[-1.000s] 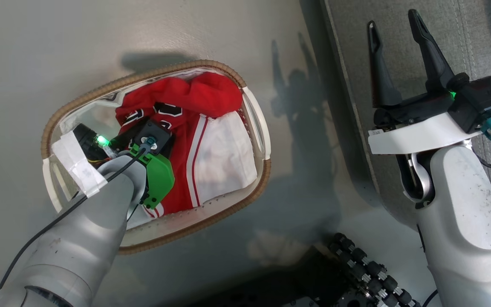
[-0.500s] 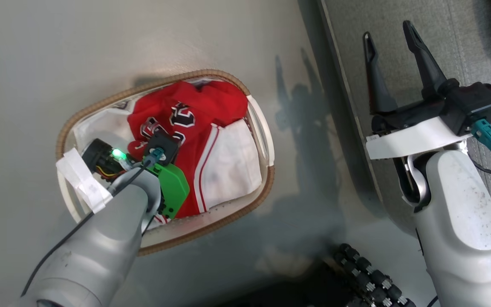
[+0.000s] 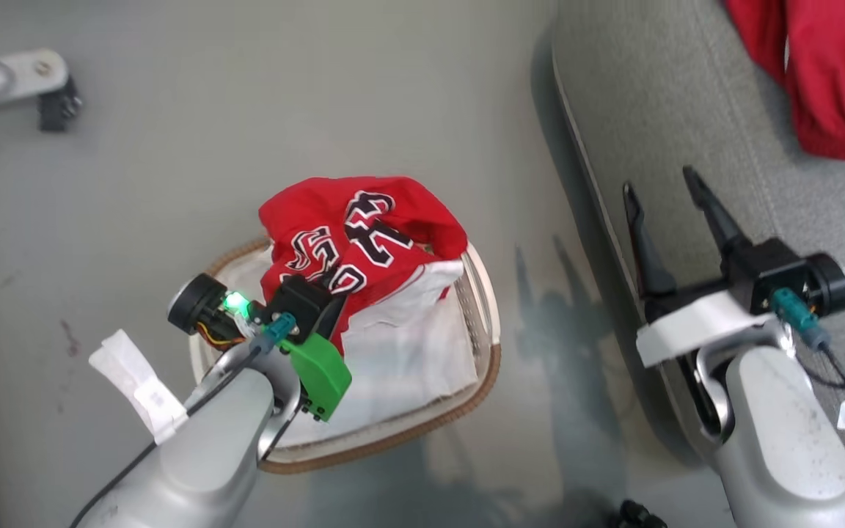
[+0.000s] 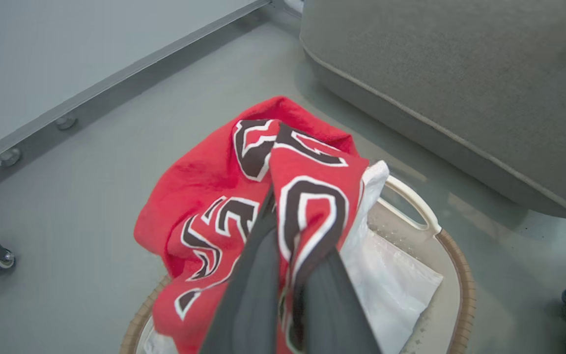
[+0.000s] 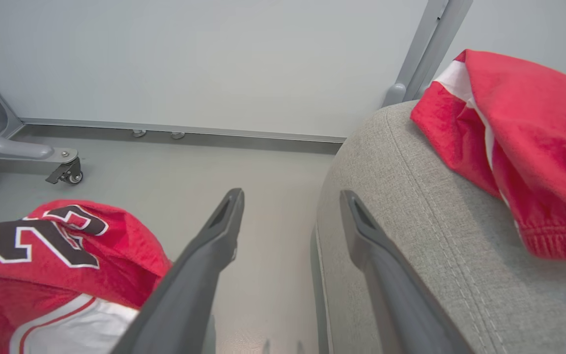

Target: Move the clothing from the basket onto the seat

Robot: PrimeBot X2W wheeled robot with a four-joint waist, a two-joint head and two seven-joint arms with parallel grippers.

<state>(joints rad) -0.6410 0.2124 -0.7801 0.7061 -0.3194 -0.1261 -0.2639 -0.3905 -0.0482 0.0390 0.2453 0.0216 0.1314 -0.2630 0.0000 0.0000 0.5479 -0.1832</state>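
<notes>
A red jersey (image 3: 364,242) with black-and-white lettering hangs bunched above the basket (image 3: 492,367), its lower part still trailing inside. My left gripper (image 3: 334,284) is shut on a fold of that jersey (image 4: 312,196), and the cloth wraps over the fingertips. The white liner (image 3: 408,352) lies in the basket (image 4: 460,275). My right gripper (image 3: 657,183) stands open and holds nothing at the left edge of the grey seat (image 3: 650,110). Another red garment (image 3: 826,81) lies on the seat (image 5: 410,221), to the right of the right gripper (image 5: 291,196).
A grey metal leg with a caster (image 3: 19,77) stands on the floor at the far left. A wall with a metal rail (image 4: 116,78) runs behind the basket. Bare grey floor separates the basket from the seat.
My left gripper shut on the jersey and raised it out of the basket. The head camera shifted, bringing more of the seat and the second garment into view. The right gripper stayed open.
</notes>
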